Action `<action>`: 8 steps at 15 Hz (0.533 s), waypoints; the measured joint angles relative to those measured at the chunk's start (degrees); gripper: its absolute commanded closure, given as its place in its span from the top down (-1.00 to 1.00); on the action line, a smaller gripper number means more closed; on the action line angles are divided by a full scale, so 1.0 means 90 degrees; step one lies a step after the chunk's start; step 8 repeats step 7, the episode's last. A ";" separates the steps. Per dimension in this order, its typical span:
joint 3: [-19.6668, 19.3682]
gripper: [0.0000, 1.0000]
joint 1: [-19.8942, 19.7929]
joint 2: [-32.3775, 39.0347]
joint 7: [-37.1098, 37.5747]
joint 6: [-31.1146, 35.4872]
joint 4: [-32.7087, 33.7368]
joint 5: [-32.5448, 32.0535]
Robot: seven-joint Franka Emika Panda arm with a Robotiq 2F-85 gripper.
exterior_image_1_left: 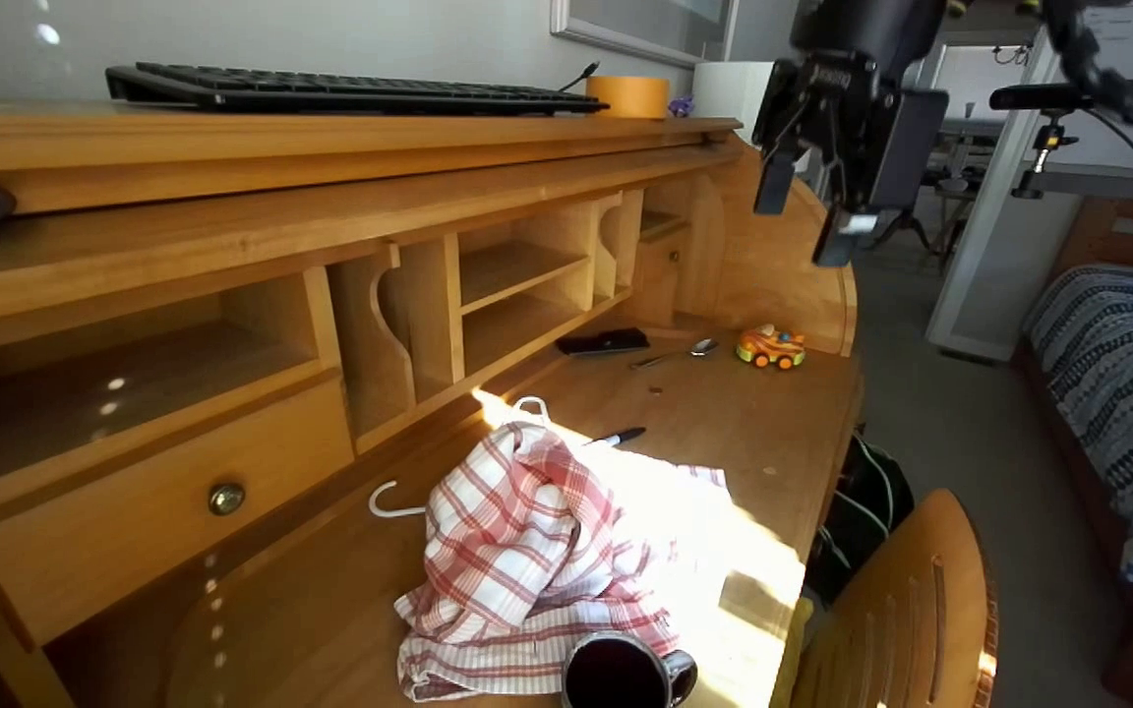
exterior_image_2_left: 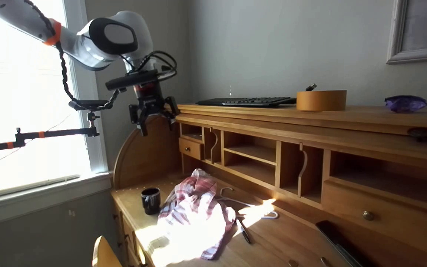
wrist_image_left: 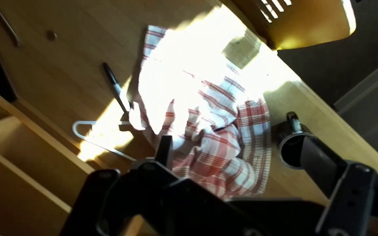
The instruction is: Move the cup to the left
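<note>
Two black fingers (wrist_image_left: pixel 165 150) of a black robotic gripper (wrist_image_left: pixel 237 146) are spread wide, well above the brown wooden desk (exterior_image_1_left: pixel 724 418). On the desk below, partly hidden by one finger in the wrist view, one upright, glossy brown-black cylindrical mug (exterior_image_2_left: pixel 151 203) with a handle and lighter rim is seen. Just beside it, one red-and-white checked cloth (wrist_image_left: pixel 221 146) is crumpled; beyond, one black-and-white pen (wrist_image_left: pixel 116 86) and one thin white hanger (wrist_image_left: pixel 110 149) are placed.

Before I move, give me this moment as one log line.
tool: open, above desk | cup: upright on desk, beside checked cloth | grasp: none
</note>
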 measured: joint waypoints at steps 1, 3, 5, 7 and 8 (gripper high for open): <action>-0.0177 1.00 -0.0120 -0.0063 0.0005 -0.0165 0.0186 0.0068; -0.0476 1.00 -0.0337 -0.0114 0.0007 -0.0378 0.0459 0.0199; -0.0570 1.00 -0.0426 -0.0114 0.0004 -0.0401 0.0531 0.0249; -0.0531 1.00 -0.0408 -0.0098 0.0028 -0.0401 0.0530 0.0257; -0.0531 1.00 -0.0408 -0.0098 0.0028 -0.0401 0.0530 0.0257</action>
